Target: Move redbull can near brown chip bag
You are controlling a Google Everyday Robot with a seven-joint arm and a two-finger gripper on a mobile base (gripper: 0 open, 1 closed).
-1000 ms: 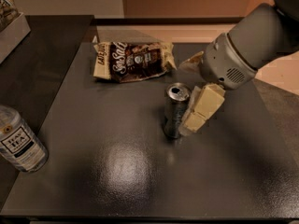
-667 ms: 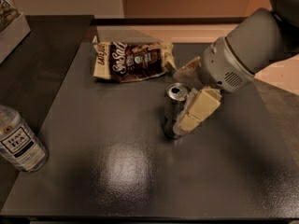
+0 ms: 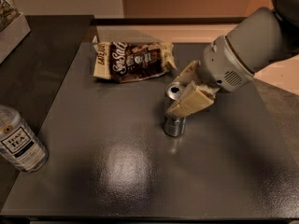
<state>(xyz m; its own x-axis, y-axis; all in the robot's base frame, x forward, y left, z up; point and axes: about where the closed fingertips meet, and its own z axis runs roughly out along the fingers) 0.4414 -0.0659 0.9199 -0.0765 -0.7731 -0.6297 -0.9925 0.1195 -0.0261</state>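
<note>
The redbull can (image 3: 174,124) stands near the middle of the dark table (image 3: 117,171), its pull-tab top facing up. My gripper (image 3: 178,98) reaches in from the right. Its cream fingers (image 3: 190,101) are closing around the can's upper half, one on the near side and one on the far side. The brown chip bag (image 3: 133,60) lies flat at the back of the table, a short way behind and left of the can. The two are not touching.
A clear bottle with a white label (image 3: 19,141) stands at the table's left edge. A box (image 3: 10,24) sits at the far left on a darker counter. My grey arm (image 3: 247,50) fills the upper right.
The fingers have closed in on the can's upper part. The can stands in the same place as before. The chip bag and bottle have not moved.
</note>
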